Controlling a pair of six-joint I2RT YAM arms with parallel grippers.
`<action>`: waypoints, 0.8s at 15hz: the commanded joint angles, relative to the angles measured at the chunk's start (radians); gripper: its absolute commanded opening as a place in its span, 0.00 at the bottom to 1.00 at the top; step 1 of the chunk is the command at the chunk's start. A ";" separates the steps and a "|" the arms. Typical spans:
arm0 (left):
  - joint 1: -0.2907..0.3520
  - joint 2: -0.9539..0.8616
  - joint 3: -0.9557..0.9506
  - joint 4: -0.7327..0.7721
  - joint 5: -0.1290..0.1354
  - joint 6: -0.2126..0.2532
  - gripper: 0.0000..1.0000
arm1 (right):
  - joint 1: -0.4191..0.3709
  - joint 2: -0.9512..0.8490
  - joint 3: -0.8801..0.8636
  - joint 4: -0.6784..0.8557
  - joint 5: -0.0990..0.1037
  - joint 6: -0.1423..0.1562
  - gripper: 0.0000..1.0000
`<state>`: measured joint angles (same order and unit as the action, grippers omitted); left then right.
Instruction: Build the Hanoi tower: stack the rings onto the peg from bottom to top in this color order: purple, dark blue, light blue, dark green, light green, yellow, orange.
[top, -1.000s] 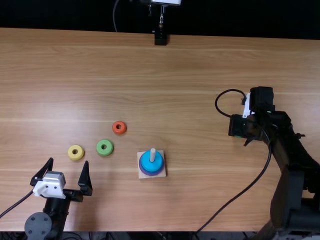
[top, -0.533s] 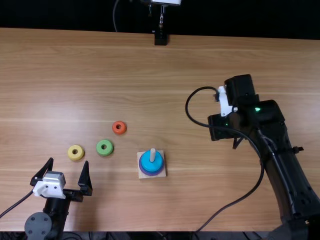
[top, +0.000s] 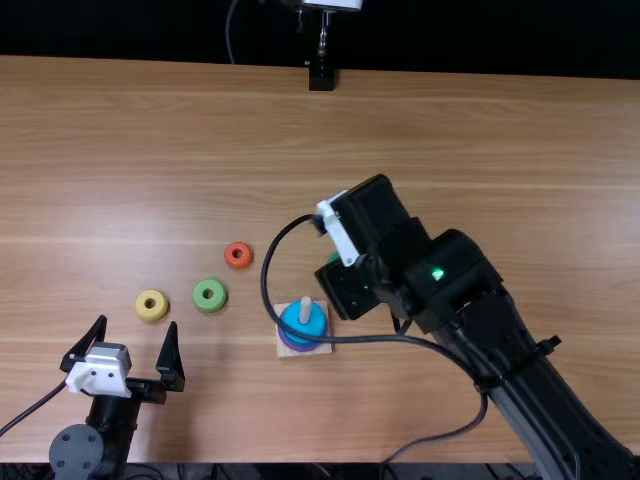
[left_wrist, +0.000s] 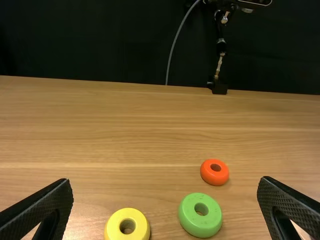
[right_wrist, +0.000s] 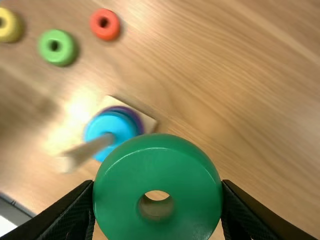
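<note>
Light wood counter, black backdrop beyond. Right gripper pinching dark green ring, aloft near peg. Left gripper spread wide. Square base: purple ring low, light blue ring on top, peg upright. Loose on counter: light green ring, yellow ring, orange ring.

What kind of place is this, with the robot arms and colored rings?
Probably a robotics lab or workshop: a left robot arm and a right robot arm share a wooden table, with a stacking peg on it and a black backdrop behind.
</note>
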<state>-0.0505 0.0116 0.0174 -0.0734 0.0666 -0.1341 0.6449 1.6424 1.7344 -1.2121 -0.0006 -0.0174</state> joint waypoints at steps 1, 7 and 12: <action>0.009 -0.012 -0.017 -0.037 0.011 0.009 1.00 | 0.050 -0.026 0.057 0.000 -0.005 0.006 0.00; 0.009 -0.012 -0.017 -0.037 0.011 0.009 1.00 | 0.156 -0.016 0.059 0.002 -0.003 0.045 0.00; 0.009 -0.012 -0.017 -0.037 0.011 0.009 1.00 | 0.147 0.030 0.016 0.013 0.002 0.043 0.00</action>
<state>-0.0505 0.0116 0.0177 -0.0742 0.0669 -0.1341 0.7967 1.6505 1.7672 -1.2034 -0.0032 0.0238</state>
